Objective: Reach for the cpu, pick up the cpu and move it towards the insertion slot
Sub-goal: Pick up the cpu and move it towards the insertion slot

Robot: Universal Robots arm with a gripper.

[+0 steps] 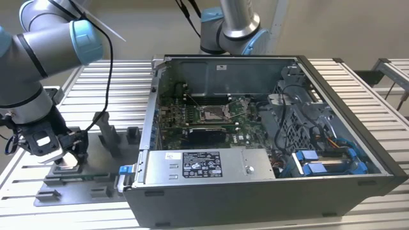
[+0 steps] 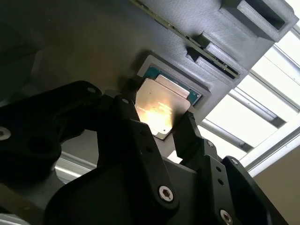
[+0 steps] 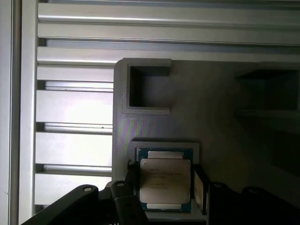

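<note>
One hand [image 2: 158, 112] astride cpu [image 3: 165, 180] — slot [image 1: 211, 113] apart

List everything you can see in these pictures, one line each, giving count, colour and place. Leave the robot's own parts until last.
cpu: one, silver face on a green base, in the fixture's recess.
fixture: one, grey, on the table, to the exterior view's left of the computer case.
computer case: one, dark grey, open-topped, on the table.
insertion slot: one, silver frame, on the green circuit board inside the case.
table: one, silver, slatted, under everything.
arm: two, grey with blue caps, at the exterior view's left and top centre.
tool: one, black, at the cpu.
</note>
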